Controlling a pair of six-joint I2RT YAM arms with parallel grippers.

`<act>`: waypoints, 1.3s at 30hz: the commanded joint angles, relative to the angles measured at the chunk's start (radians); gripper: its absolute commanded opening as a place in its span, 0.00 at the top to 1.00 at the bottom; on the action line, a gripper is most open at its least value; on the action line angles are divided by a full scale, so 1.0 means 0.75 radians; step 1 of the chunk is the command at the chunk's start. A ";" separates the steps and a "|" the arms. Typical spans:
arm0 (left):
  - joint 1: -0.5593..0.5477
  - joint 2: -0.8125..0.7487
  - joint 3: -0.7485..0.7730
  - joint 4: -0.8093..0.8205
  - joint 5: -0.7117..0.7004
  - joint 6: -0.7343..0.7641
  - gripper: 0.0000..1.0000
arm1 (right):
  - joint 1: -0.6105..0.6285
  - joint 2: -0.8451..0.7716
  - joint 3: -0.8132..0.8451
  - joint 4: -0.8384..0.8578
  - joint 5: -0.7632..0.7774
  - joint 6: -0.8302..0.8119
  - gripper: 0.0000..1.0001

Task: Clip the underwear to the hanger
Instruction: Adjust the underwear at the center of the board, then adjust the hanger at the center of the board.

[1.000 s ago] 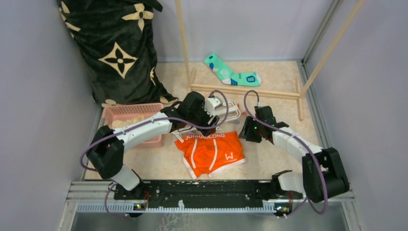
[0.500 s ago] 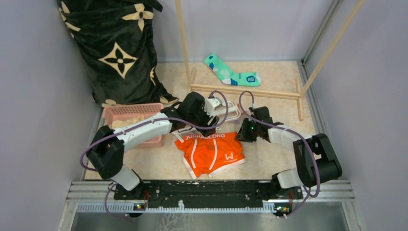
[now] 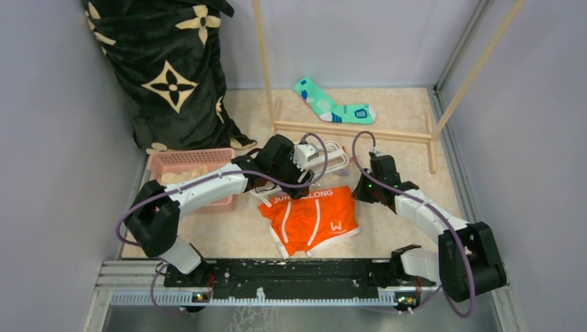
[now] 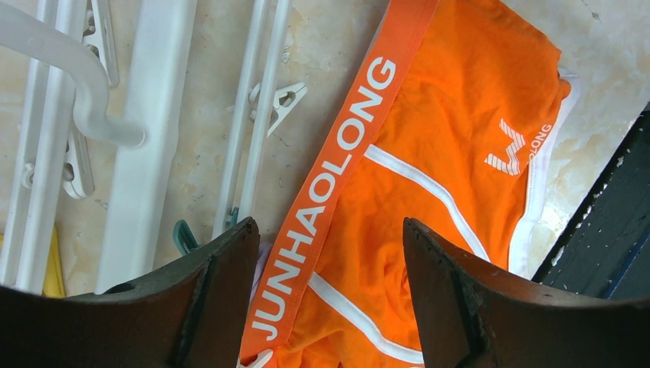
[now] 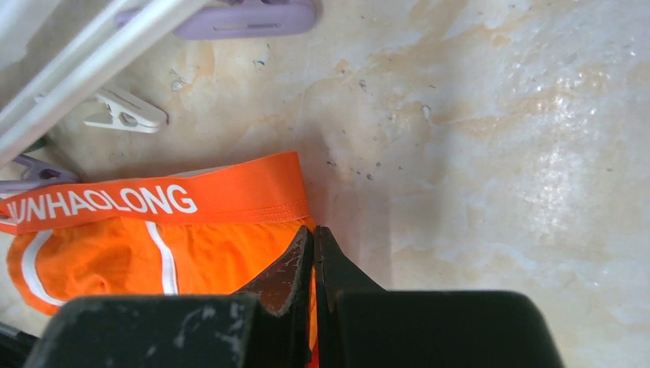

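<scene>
The orange underwear (image 3: 309, 218) lies flat on the floor, its "JUNHAOLONG" waistband (image 4: 337, 161) toward the hanger. The white hanger (image 3: 334, 158) lies flat just behind it, with small clothespins (image 4: 283, 100) beside its bars (image 4: 146, 130). My left gripper (image 3: 296, 185) hovers open over the waistband's left end, the lettering showing between its fingers (image 4: 329, 230). My right gripper (image 3: 361, 195) is shut at the underwear's right edge (image 5: 215, 253). A sliver of orange cloth shows pinched between its closed fingers (image 5: 314, 234), just below the waistband's end (image 5: 276, 192).
A teal sock (image 3: 332, 104) lies at the back by the wooden rack's base rails (image 3: 346, 130). A pink basket (image 3: 190, 162) with cream cloth sits left, under my left arm. A black patterned blanket (image 3: 173, 69) fills the back left corner. Walls close both sides.
My right gripper has closed on the underwear's right edge, and the underwear has shifted to the right. The left gripper has stayed open over the waistband.
</scene>
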 commanded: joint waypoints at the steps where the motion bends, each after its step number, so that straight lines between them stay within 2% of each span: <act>1: 0.002 0.004 -0.011 0.012 0.028 -0.007 0.26 | -0.006 -0.041 0.057 -0.091 0.067 -0.071 1.00; 2: 0.002 0.006 -0.011 0.012 0.028 -0.006 0.26 | -0.006 -0.042 0.057 -0.107 0.058 -0.081 0.99; 3: 0.003 0.006 -0.011 0.014 0.028 -0.008 0.26 | -0.006 -0.043 0.056 -0.125 0.043 -0.090 0.93; 7: 0.002 0.006 -0.014 0.011 0.025 -0.012 0.26 | -0.006 -0.098 0.071 -0.182 0.064 -0.120 0.65; 12: 0.002 -0.016 -0.026 0.019 0.029 -0.025 0.25 | -0.008 -0.144 0.195 -0.150 0.210 -0.152 0.52; 16: 0.004 -0.072 -0.068 0.058 0.026 -0.045 0.25 | -0.020 0.032 0.387 -0.076 0.234 -0.194 0.50; 20: 0.004 -0.126 -0.106 0.064 0.031 -0.082 0.25 | -0.045 0.289 0.642 -0.043 0.172 -0.290 0.51; 23: 0.004 -0.169 -0.156 0.073 0.035 -0.122 0.25 | -0.050 0.519 0.894 -0.175 0.120 -0.405 0.52; 27: 0.004 -0.212 -0.225 0.080 0.000 -0.171 0.25 | -0.052 0.732 1.109 -0.327 0.025 -0.530 0.53; 39: 0.002 -0.145 -0.294 0.162 0.134 -0.302 0.28 | -0.045 0.945 1.311 -0.535 -0.040 -0.650 0.57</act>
